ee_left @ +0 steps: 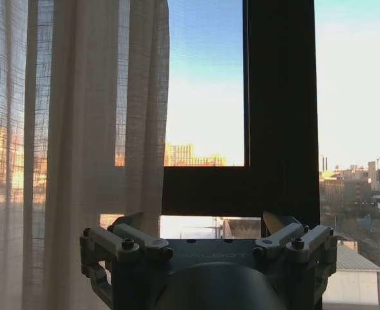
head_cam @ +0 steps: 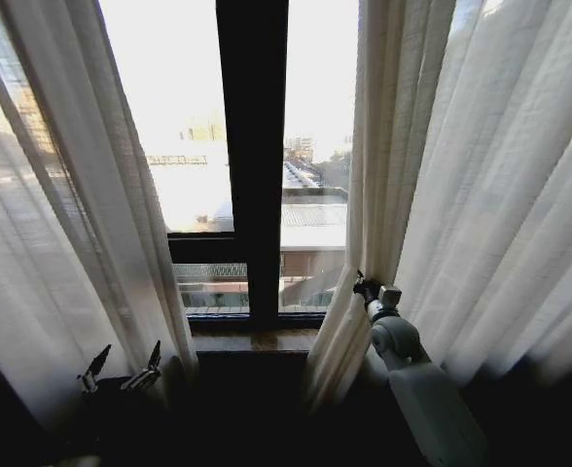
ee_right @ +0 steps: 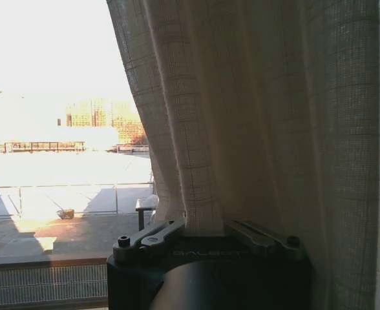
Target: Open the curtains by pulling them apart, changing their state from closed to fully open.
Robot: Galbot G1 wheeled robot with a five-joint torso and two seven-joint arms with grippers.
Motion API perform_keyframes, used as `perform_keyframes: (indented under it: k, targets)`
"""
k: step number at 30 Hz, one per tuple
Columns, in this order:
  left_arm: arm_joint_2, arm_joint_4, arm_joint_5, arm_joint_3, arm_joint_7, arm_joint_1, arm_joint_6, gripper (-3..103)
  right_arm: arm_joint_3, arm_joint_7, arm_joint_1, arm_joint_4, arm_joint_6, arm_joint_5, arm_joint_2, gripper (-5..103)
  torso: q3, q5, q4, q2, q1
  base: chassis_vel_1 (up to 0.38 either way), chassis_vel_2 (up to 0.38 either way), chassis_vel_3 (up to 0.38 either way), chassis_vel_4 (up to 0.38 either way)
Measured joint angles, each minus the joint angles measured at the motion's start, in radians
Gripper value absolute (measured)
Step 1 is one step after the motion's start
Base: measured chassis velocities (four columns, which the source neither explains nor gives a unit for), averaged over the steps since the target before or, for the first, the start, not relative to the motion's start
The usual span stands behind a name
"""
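Observation:
The curtains hang parted, showing the window's dark centre post. The left curtain point(head_cam: 62, 243) covers the left side, and my left gripper point(head_cam: 123, 368) stands open low down beside its inner edge with nothing between its fingers. In the left wrist view the left gripper point(ee_left: 203, 226) faces the glass, with the left curtain point(ee_left: 80, 142) just off one finger. My right gripper point(head_cam: 368, 289) is shut on the bunched inner edge of the right curtain point(head_cam: 481, 195). The right wrist view shows that gripper point(ee_right: 206, 227) pinching folds of the right curtain point(ee_right: 254, 110).
A dark vertical window post point(head_cam: 252, 146) and a low crossbar split the panes. The wooden sill point(head_cam: 257, 341) runs below, dark floor space under it. Rooftops and buildings lie outside the glass.

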Motion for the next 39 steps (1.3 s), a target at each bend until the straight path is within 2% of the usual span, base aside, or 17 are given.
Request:
perform_keyframes:
  k: [10,39]
  targets:
    - [-0.004,0.004,0.000,0.000,0.002,0.008,-0.017,100,0.004,0.000,-0.008,0.011,0.001,0.000,-0.004,0,0.000,0.0001,0.0002,0.000,0.000,-0.338,-0.342,0.355,0.328]
    - [-0.001,0.003,0.001,0.004,0.007,0.003,-0.014,100,0.027,0.000,-0.025,0.024,0.003,0.000,-0.009,0,0.000,0.0003,0.0000,0.000,0.000,-0.358,-0.354,0.353,0.360]
